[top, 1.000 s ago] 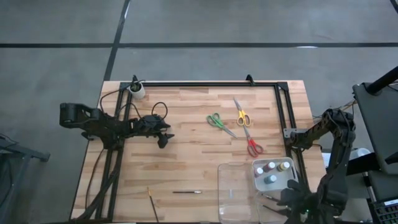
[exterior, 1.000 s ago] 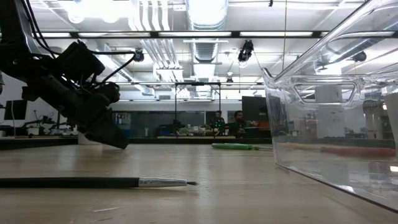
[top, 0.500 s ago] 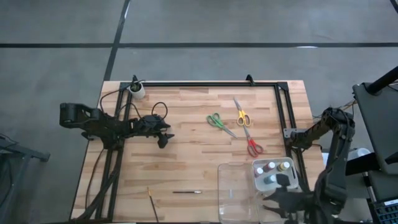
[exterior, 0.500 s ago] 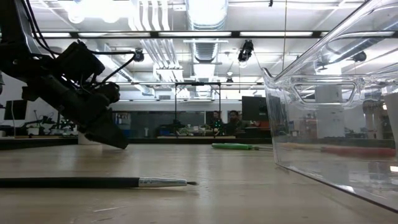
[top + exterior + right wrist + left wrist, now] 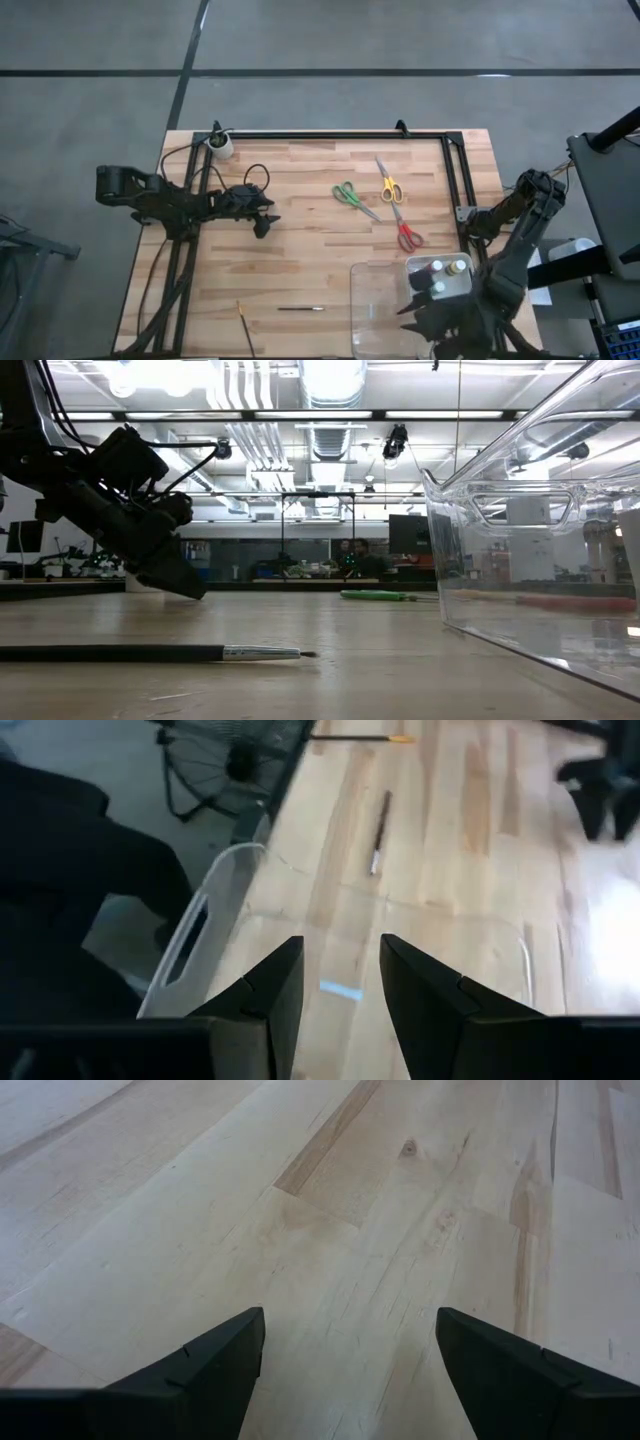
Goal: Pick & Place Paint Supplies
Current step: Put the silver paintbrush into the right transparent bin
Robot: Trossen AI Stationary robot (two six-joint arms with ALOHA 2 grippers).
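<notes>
Right hand point(image 5: 340, 985) hangs over the near right corner of the surface point(image 5: 310, 260), above the clear tray point(image 5: 385, 310), and points across the wood toward the left side. Its fingers point(image 5: 265, 995) stand partly apart with only bare tray and wood showing between them; nothing is gripped. Left hand point(image 5: 350, 1360) waits low over the left part of the surface with its fingers point(image 5: 215, 1360) spread wide and empty, plain wood between them.

Inside the tray, in the small compartment at its far right corner, stand the paint bottles point(image 5: 438, 278), close together, pale caps up. Two brushes lie in the near right part of the tray, mostly hidden under the right arm.

Three pairs of scissors lie on the wood beyond the tray, right of centre: green scissors point(image 5: 352, 198) farthest left, yellow scissors point(image 5: 388, 184) just beside them toward the far edge, and red scissors point(image 5: 405, 232) nearest the tray. The tip of the red scissors touches the handles of the yellow ones.

Two brushes lie on the near part of the surface, left of the tray. A dark brush point(image 5: 300, 309) lies flat, roughly parallel to the near edge. A second, thinner brush point(image 5: 244, 327) lies further left at a slant, close to the near edge.

A small white cup point(image 5: 220, 147) stands at the far left corner.
</notes>
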